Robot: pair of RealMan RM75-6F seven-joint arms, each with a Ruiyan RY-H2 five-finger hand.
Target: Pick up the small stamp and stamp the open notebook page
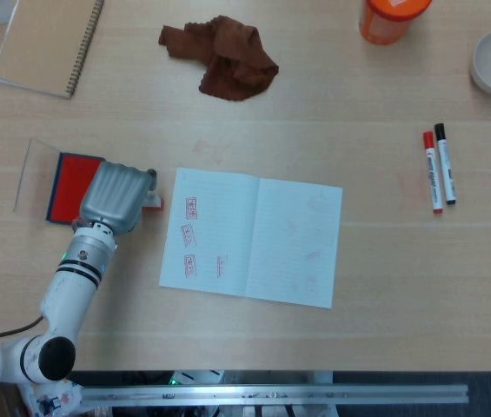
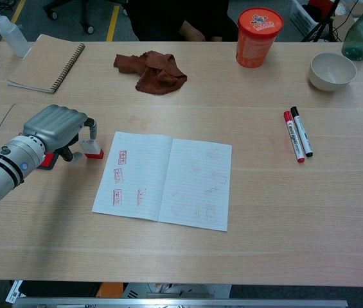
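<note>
The small stamp [image 2: 94,150], white with a red base, stands on the table just left of the open notebook [image 2: 165,179]. My left hand [image 2: 56,126] is down over it. One finger reaches its top and the thumb sits close on its left side. In the head view the left hand [image 1: 116,196] hides most of the stamp [image 1: 154,205], and only a red edge shows. Whether the fingers grip the stamp is unclear. The left page bears several red stamp marks [image 1: 190,234]. My right hand is in neither view.
A red ink pad [image 1: 69,179] with its clear lid lies just left of the hand. At the back are a spiral notebook [image 2: 45,62], a brown cloth [image 2: 155,70], an orange cup [image 2: 259,27] and a white bowl [image 2: 332,69]. Two markers [image 2: 297,141] lie at the right.
</note>
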